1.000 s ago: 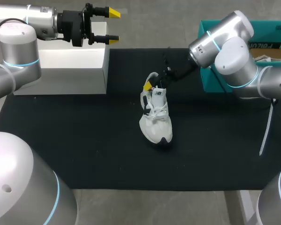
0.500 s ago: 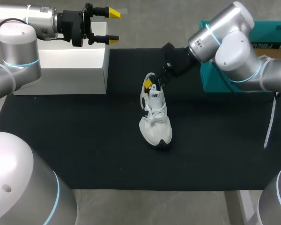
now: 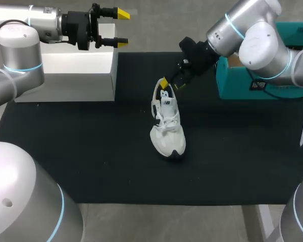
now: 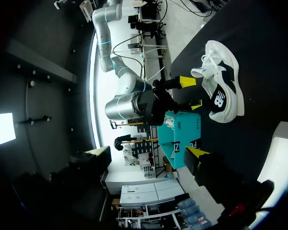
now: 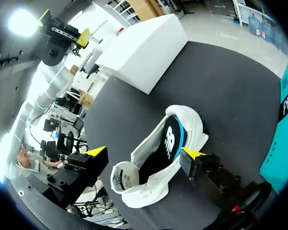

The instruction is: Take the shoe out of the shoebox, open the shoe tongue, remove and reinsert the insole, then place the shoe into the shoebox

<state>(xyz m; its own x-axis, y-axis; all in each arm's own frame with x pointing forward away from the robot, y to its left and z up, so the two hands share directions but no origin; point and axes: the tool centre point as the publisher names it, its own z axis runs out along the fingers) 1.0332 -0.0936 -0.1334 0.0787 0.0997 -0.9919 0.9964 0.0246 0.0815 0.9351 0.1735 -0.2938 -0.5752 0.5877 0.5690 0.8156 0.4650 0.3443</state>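
the right pincer (image 5: 144, 153) hangs over the heel end of the white shoe (image 5: 189, 125), fingers spread apart, with the open collar under and between them and no clear grip on it. the shoe stands upright on the black table (image 3: 91, 161), toe pointing away from this pincer, and the teal shoebox (image 3: 242, 85) sits to the right of the pincer. well apart from it, the left pincer (image 3: 120, 27) hovers with fingers apart and empty above a white block (image 3: 76, 70).

place: robotics lab | shown by: left arm (image 3: 20, 55) and right arm (image 3: 257, 40), grey with blue rings, over a black-matted bench (image 3: 91, 151) | white block (image 3: 76, 70) at far-left corner | teal shoebox (image 3: 242, 85) at far-right edge
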